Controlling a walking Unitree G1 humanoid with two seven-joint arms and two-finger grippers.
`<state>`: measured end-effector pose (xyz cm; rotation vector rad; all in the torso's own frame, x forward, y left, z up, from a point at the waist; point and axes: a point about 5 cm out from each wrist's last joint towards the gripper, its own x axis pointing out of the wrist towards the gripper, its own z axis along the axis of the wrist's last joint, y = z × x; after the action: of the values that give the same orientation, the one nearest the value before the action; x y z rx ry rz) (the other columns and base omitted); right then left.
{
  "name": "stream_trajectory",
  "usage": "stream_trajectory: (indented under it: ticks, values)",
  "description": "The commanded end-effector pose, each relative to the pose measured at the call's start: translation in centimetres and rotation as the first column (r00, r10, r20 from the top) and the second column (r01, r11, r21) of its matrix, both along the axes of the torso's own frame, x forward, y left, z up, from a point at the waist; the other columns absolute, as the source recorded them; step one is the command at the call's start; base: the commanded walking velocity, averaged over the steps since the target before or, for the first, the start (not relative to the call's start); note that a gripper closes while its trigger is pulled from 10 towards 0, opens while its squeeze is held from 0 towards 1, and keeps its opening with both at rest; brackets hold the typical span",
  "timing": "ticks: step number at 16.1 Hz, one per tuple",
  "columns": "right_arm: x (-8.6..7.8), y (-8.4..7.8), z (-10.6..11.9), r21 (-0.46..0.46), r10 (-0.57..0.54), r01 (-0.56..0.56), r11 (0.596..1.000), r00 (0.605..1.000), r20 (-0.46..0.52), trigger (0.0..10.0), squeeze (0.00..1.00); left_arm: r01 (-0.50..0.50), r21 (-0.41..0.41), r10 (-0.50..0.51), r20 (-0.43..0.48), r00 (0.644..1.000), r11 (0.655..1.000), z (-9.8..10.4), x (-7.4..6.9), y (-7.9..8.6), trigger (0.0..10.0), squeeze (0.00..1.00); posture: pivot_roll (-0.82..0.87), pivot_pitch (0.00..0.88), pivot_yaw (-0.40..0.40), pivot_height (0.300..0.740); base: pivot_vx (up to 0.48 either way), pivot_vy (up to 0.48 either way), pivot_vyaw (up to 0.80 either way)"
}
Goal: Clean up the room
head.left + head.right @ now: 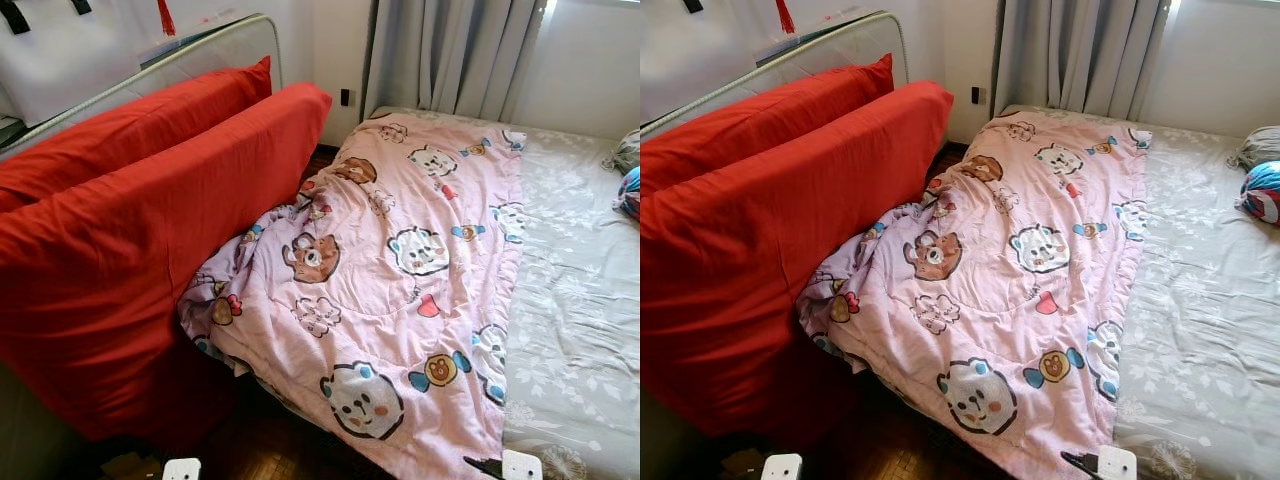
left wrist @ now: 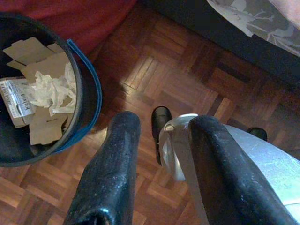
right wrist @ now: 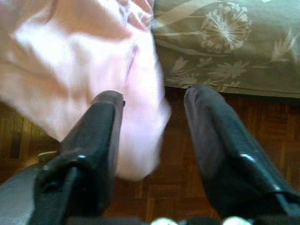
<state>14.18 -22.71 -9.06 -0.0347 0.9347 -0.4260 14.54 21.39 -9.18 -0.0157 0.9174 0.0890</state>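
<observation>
A pink quilt (image 1: 400,260) printed with cartoon animals lies rumpled over the left part of the bed, its near edge hanging off the mattress. The grey floral sheet (image 1: 580,300) is bare on the right. My right gripper (image 3: 155,96) is open low at the bed's near edge. The blurred pink quilt hem (image 3: 136,117) hangs just beyond its fingers, above the parquet. My left gripper (image 2: 164,124) is open over the wooden floor, beside a dark bin (image 2: 86,89) with a blue rim.
Two big red cushions (image 1: 130,230) lean against a headboard on the left, close to the quilt. The bin holds cardboard scraps and crumpled paper (image 2: 49,89). Grey curtains (image 1: 450,55) hang behind the bed. A colourful ball (image 1: 1262,190) lies at the bed's far right.
</observation>
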Motion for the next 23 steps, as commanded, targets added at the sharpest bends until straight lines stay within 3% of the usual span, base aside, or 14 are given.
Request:
stream_trajectory:
  ticks: [1,6,11,16,20,23]
  values:
    - [0.0,-0.2,0.1,0.006,-0.023,0.023,1.000,1.000,0.011,10.0,0.00,0.014,0.009,-0.014,-0.002,1.000,1.000,0.0,0.0,0.2,10.0,0.00,0.03,0.034,-0.003,0.740,0.000,0.000,0.00]
    - [0.5,0.2,0.1,0.102,-0.089,0.083,0.991,0.994,0.056,10.0,0.00,0.003,0.011,-0.003,-0.009,1.000,1.000,0.0,-0.3,0.4,10.0,0.00,0.02,0.026,0.004,0.740,0.000,0.000,0.00]
    - [2.4,1.8,0.5,0.231,0.031,-0.057,0.971,0.993,0.115,10.0,0.00,-0.054,-0.029,0.053,-0.031,0.998,0.998,-0.1,-0.3,0.5,10.0,0.00,0.01,0.009,0.011,0.740,0.000,0.000,0.00]
    - [2.9,2.9,0.4,0.276,0.070,-0.093,0.957,0.993,0.094,10.0,0.00,-0.100,-0.058,0.097,-0.055,0.994,0.993,-0.1,-0.2,1.1,10.0,0.00,0.00,0.000,0.009,0.740,0.000,0.000,0.00]
    - [2.1,4.4,-0.2,0.282,0.207,-0.211,0.936,0.977,0.046,10.0,0.00,-0.097,-0.056,0.094,-0.046,0.994,0.994,0.1,0.1,1.5,10.0,0.00,0.00,0.000,0.011,0.740,0.000,0.000,0.00]
    - [2.1,4.5,-0.2,0.289,0.177,-0.184,0.939,0.983,0.050,10.0,0.00,-0.090,-0.056,0.089,-0.025,0.996,0.994,0.4,1.1,1.1,10.0,0.00,0.01,0.000,0.013,0.740,0.000,0.000,0.00]
